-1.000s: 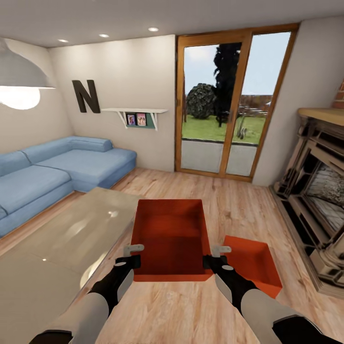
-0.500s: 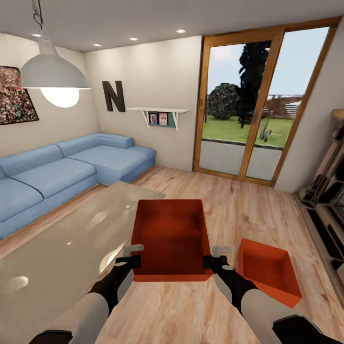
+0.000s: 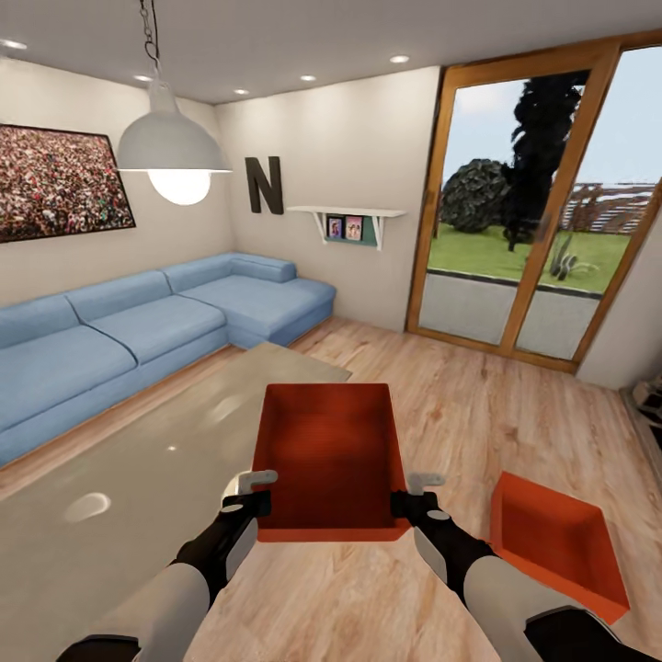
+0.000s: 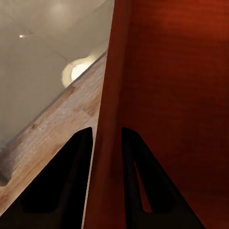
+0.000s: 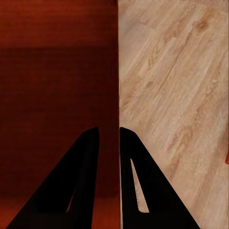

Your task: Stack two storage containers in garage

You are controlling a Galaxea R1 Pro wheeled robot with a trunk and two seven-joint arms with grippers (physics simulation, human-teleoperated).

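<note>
- Right now, nearest you, both grippers are pinched on one storage container: the left gripper [image 3: 246,490] clamps its left wall and the right gripper [image 3: 416,492] clamps its right wall, each near the corner closest to your trunk.
- In the left wrist view the two dark fingers [image 4: 64,181] straddle the thin orange wall with almost no gap, one finger outside and one inside; the right wrist view shows the same narrow clamp, its fingers [image 5: 83,176] either side of the wall edge.
- The held container [image 3: 331,455] sits level between your arms, off the floor, open side up, with its long axis running straight away from you.
- Your load is centred and shared evenly, so neither arm is nearer; I judge the carry depends on keeping both wrists parallel.
- Just beyond your right forearm, the second container [image 3: 556,542] rests on the wood-plank floor [image 3: 460,405], low on your right and well apart from the held one, turned at an angle.
- On your left, the glossy table [image 3: 119,469] lies close beside the held container's left wall; watch that side as you swing.
- Farther off are the blue sofa [image 3: 138,322] and the glass doors [image 3: 542,211], so you are in the living room and the garage is not in sight.
</note>
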